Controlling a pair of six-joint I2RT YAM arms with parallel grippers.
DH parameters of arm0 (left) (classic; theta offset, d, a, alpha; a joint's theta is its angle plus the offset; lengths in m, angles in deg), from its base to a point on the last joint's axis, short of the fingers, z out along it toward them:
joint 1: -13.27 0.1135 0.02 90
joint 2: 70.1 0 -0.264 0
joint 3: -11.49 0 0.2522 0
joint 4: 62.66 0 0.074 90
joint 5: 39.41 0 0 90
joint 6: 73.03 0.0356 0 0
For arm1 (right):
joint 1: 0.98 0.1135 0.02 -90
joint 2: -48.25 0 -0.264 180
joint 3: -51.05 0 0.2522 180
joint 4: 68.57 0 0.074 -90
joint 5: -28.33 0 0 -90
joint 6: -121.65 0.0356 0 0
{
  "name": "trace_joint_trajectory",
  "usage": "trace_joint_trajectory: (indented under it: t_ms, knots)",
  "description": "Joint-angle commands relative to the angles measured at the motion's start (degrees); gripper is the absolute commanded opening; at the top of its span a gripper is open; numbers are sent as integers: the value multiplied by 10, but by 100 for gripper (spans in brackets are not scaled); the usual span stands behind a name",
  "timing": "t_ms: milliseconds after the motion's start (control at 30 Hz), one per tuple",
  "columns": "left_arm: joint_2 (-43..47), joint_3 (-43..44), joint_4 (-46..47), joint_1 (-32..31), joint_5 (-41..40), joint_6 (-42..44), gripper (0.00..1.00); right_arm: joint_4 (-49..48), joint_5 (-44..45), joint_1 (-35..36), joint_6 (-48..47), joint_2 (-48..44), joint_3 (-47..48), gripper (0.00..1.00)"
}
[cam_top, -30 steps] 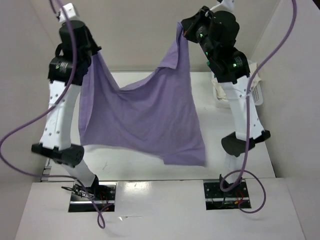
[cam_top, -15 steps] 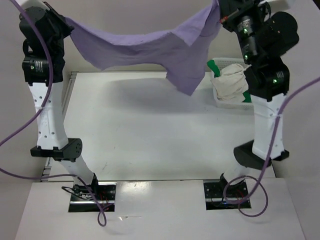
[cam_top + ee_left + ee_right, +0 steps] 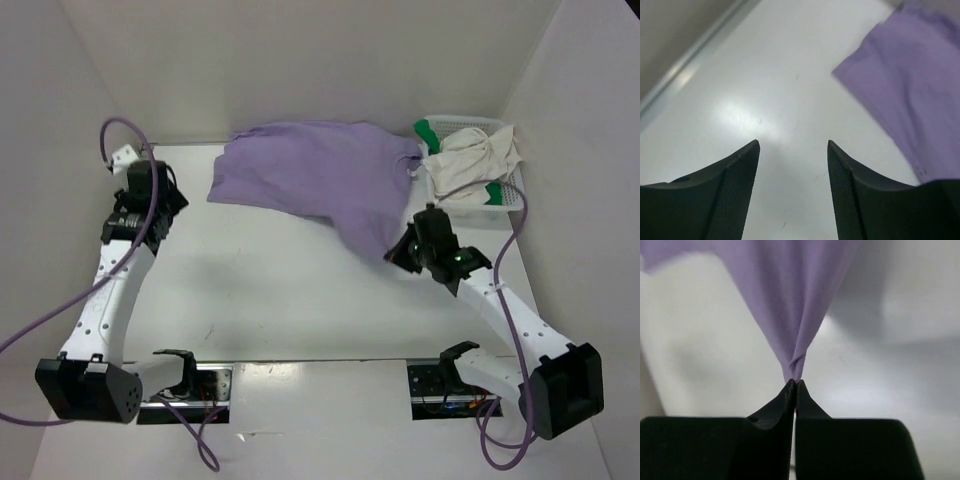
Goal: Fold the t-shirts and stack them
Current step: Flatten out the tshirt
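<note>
The lavender t-shirt [image 3: 315,175] lies spread on the far part of the table [image 3: 270,290], its right edge just beside the white basket [image 3: 512,195]. The right gripper [image 3: 795,390] is closed tight on one near corner of it, and the cloth comes out from the fingertips in a narrow fold. The left gripper [image 3: 792,165] is wide apart and holds nothing. It is over bare table, near the shirt's left edge. The cream t-shirt [image 3: 470,160] and the green t-shirt [image 3: 427,130] are in the basket.
</note>
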Motion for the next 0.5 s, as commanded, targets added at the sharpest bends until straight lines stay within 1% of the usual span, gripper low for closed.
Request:
trace_joint_trajectory:
  t_ms: [0, 33, 100, 133, 167, 200, 233, 267, 300, 333, 367, 400, 467]
  knots:
    - [64, -112, 16, 0, 24, -76, 64, 6, -62, -2, 42, -53, -59, 0]
    - [70, -138, 22, 0, 73, -90, 60, 15, -62, -2, 35, -47, -59, 0]
    - [76, -187, 37, 0, 125, -124, 55, 24, -57, -2, 35, -42, -64, 0]
    - [68, -222, 50, 0, 158, -138, 53, 30, -57, -2, 35, -35, -64, 0]
    - [61, -237, 63, 0, 178, -150, 49, 30, -57, -2, 35, -35, -70, 0]
    - [35, -247, 100, 0, 197, -157, 49, 30, -57, -2, 35, -35, -70, 0]
    - [15, -253, 116, 0, 221, -163, 48, 30, -57, -2, 35, -30, -70, 0]
    - [-11, -244, 129, 0, 221, -168, 48, 30, -57, -2, 35, -30, -70, 0]
    - [-68, -230, 143, 6, 228, -173, 48, 30, -57, -2, 35, -30, -70, 0]
    - [-99, -213, 151, 6, 228, -173, 48, 30, -57, -2, 35, -30, -70, 0]
    - [-128, -180, 156, 6, 234, -173, 48, 35, -52, -2, 35, -30, -70, 0]
    - [-179, -164, 156, 14, 229, -191, 47, 35, -52, -2, 35, -30, -70, 0]
    - [-217, -143, 156, 32, 235, -214, 42, 35, -51, -2, 40, -35, -70, 0]
